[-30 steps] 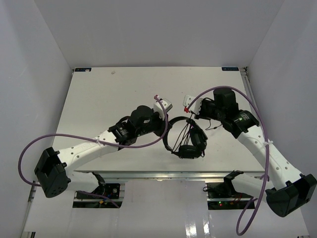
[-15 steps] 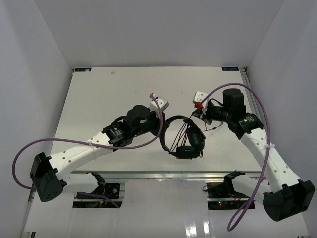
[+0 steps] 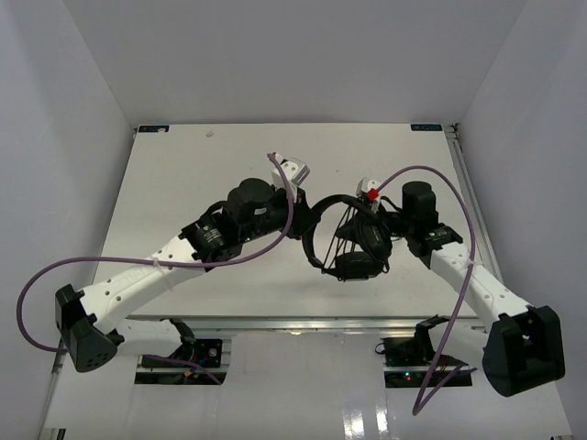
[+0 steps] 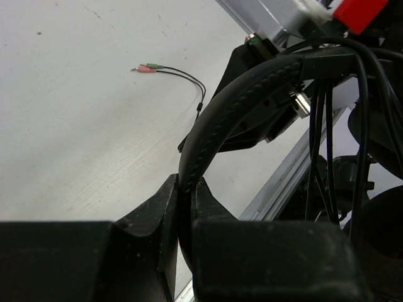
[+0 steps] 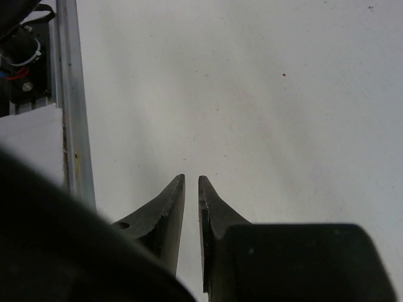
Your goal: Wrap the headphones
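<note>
My left end effector (image 4: 186,189) is clamped on the headband (image 4: 211,123) of the black headphones (image 3: 356,266), which are between the two arms near the middle of the table (image 3: 183,174). My right end effector (image 5: 192,184) is slightly parted and holds nothing.

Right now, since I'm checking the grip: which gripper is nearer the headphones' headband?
Left. The left gripper is clamped on the headband; the right gripper sits off by the earcups, with nothing in its jaws.
</note>
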`<state>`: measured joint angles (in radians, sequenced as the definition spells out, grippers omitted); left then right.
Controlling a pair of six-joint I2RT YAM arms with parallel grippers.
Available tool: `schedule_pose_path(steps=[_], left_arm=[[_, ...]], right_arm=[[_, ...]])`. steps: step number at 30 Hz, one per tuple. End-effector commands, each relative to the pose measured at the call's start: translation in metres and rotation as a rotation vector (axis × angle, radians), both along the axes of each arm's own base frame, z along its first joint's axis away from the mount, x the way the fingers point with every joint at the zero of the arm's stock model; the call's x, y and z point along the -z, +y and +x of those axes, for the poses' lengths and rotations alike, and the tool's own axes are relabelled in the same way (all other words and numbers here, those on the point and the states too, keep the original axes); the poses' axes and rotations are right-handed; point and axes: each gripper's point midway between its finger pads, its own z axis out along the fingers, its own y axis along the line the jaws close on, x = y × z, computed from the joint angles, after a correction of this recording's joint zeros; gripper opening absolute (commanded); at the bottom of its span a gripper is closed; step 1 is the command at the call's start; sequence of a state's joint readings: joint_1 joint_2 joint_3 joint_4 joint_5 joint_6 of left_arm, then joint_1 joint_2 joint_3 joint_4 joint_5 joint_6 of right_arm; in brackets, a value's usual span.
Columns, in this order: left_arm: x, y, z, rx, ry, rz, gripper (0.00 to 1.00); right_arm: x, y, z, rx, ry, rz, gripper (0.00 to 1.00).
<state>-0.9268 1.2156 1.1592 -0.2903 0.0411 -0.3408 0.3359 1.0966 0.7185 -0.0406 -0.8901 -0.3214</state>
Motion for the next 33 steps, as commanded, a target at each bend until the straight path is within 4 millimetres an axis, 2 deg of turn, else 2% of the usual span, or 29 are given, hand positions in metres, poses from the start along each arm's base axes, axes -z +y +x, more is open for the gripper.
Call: schedule_pose_path(steps=[1, 5, 8, 13, 16, 25, 33], left_arm=[[-0.064, 0.0, -0.007, -0.008, -0.03, -0.168, 0.0], [-0.087, 0.003, -0.007, -0.022, -0.043, -0.212, 0.0], [-0.108, 0.007, -0.007, -0.039, -0.06, -0.245, 0.0], [-0.145, 0.021, 0.0, -0.123, -0.09, -0.306, 0.0], [-0.161, 0.029, 0.005, -0.177, -0.105, -0.339, 0.0], [-0.182, 0.043, 0.017, -0.28, -0.137, -0.379, 0.0], [-0.19, 0.044, 0.018, -0.283, -0.144, -0.403, 0.0]], right_arm=[[-0.032, 0.019, -0.003, -0.108, 0.008, 0.15, 0.22], [-0.034, 0.026, -0.003, -0.157, 0.07, 0.19, 0.24], [-0.029, 0.028, -0.003, -0.184, 0.095, 0.194, 0.27], [-0.019, 0.028, -0.019, -0.321, 0.05, 0.195, 0.4], [-0.014, 0.028, -0.022, -0.341, 0.041, 0.195, 0.41], [-0.003, 0.025, -0.03, -0.348, 0.039, 0.189, 0.4], [-0.004, 0.029, -0.037, -0.376, 0.053, 0.202, 0.38]])
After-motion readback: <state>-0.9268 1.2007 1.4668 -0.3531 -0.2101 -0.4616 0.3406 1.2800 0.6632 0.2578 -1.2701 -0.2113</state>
